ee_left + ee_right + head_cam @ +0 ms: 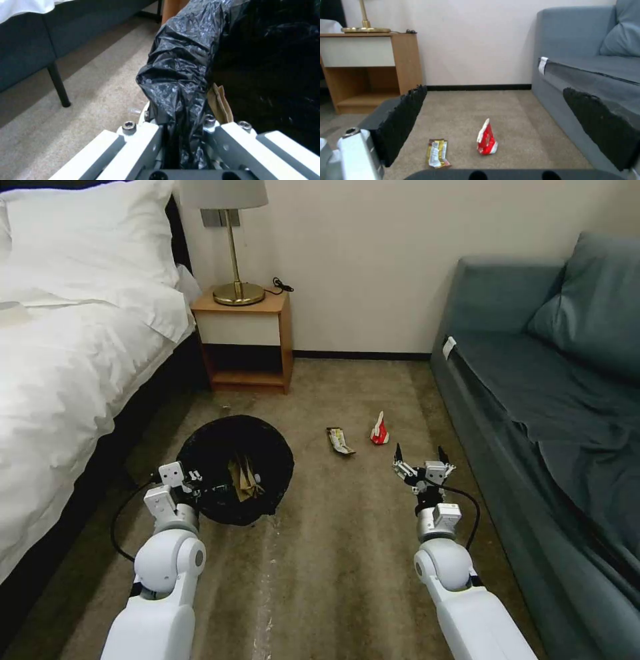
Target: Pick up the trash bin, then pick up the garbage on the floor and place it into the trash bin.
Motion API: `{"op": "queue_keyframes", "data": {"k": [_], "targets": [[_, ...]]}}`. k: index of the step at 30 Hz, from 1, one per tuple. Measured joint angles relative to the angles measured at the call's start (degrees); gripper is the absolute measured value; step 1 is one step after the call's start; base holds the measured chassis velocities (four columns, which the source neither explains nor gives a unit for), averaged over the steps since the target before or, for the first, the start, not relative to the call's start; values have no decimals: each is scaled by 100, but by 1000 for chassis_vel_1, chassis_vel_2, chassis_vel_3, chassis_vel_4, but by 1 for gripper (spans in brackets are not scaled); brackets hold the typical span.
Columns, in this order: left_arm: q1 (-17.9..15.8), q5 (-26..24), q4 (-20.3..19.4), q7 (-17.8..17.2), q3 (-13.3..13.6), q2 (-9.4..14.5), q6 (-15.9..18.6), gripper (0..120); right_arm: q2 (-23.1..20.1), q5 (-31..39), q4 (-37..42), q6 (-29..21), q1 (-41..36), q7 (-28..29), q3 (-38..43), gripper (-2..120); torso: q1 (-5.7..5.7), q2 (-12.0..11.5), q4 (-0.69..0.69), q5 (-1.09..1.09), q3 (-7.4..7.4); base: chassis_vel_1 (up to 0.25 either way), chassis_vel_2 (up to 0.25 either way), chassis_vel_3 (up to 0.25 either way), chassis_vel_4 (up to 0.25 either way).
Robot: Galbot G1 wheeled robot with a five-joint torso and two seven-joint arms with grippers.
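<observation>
Bin (235,471) is held up off the carpet (333,553) just ahead of your left tool (193,481), between the bed (60,380) and the middle of the floor. Your left tool is gripping its near rim: in the left wrist view the fingers (140,145) are pinching a bunched fold of the black liner (180,75) tight between them, so this tool is closed on the bin. Inside the bin, just past the pinched rim, a tan paper bag (245,480) is lying crumpled; its edge is showing beside the liner in the left wrist view (220,105).

Your right tool (423,459) is hanging low over the carpet, well to the right of the bin and near the sofa (533,400), with its jaws spread wide and holding nothing. The dark pads (403,120) are standing far apart on both sides of the right wrist view. Two pieces of garbage are lying on the carpet just ahead of this tool. A red-and-white wrapper (379,430) is standing up on its edge, nearest the open jaws and slightly toward the bin side. A flat dark wrapper (340,441) is lying beside it, farther toward the bin. In the right wrist view both pieces, the red one (486,140) and the flat one (437,153), are sitting between the spread pads, apart from each other and touching neither pad.

A nightstand (247,340) with a lamp (233,247) is standing against the wall beyond the bin.
</observation>
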Motion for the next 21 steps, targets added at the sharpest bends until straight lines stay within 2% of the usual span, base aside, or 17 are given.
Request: {"op": "queue_keyframes", "data": {"k": [21], "targets": [[12, 16, -11, -73, 23, -40, 20, 2, 35, 6, 20, -13, -117, 20, -10, 100, 0, 0, 0, 0, 0, -56, 58, 54, -54]]}}
